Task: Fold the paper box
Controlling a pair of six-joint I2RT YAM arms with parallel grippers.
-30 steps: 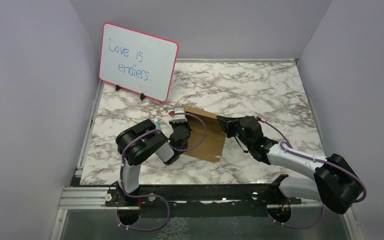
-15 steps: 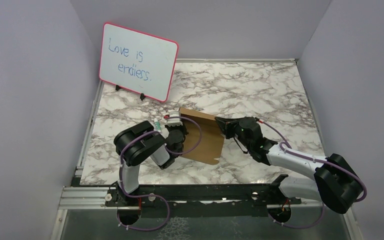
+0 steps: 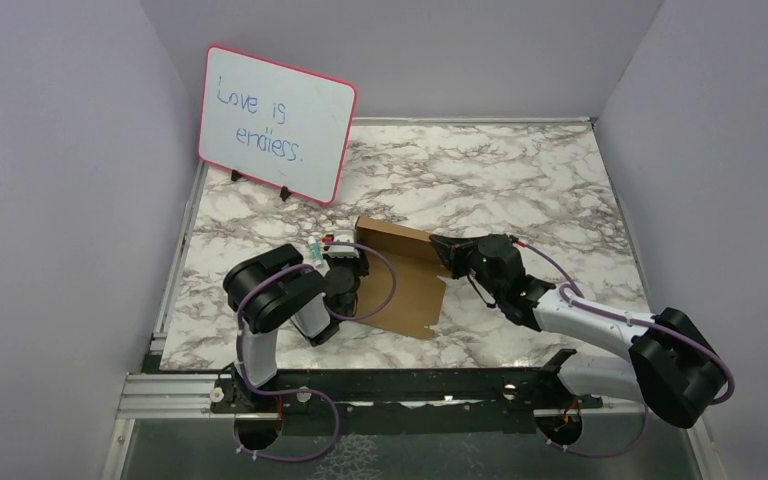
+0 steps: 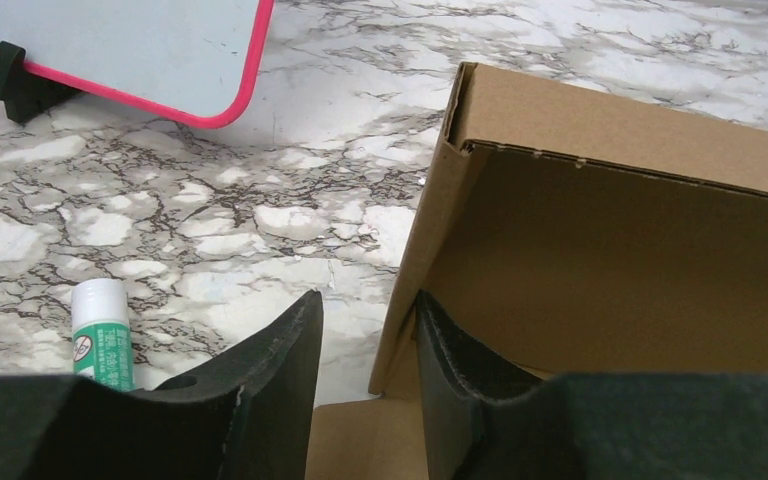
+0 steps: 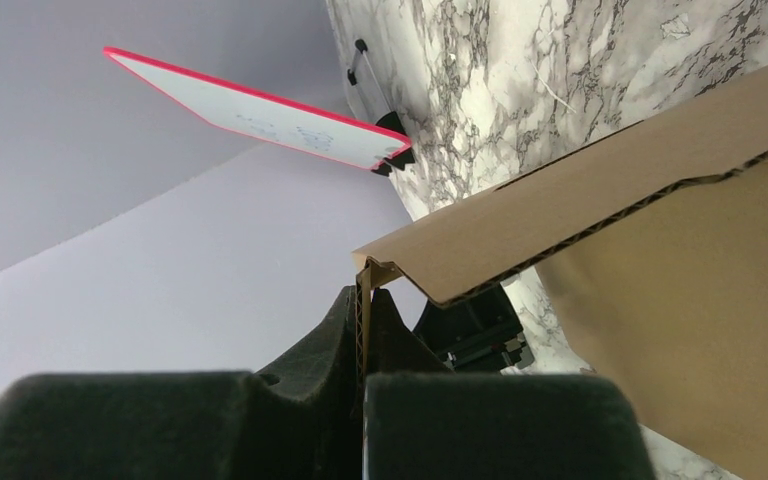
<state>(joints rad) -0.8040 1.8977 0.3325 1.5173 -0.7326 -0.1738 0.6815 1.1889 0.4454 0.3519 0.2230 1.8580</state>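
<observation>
The paper box [image 3: 407, 287] is a brown cardboard piece, half raised, lying mid-table between both arms. In the left wrist view its left wall [image 4: 430, 230] stands upright, with the inside panel [image 4: 610, 250] to the right. My left gripper [image 3: 352, 258] is open. That wall rises in the gap between its fingers [image 4: 270, 370], close to the right one and unpinched. My right gripper [image 3: 440, 246] is shut on the paper box, clamping a thin corrugated edge [image 5: 363, 300] at the right side.
A pink-framed whiteboard [image 3: 275, 122] stands on small feet at the far left. A green-and-white glue stick [image 4: 100, 335] lies on the marble table [image 3: 520, 180] just left of my left gripper. Purple walls close in both sides.
My left gripper's jaws have spread apart and released the box's left wall, and the arm has drawn back toward the near left. The right gripper keeps its hold.
</observation>
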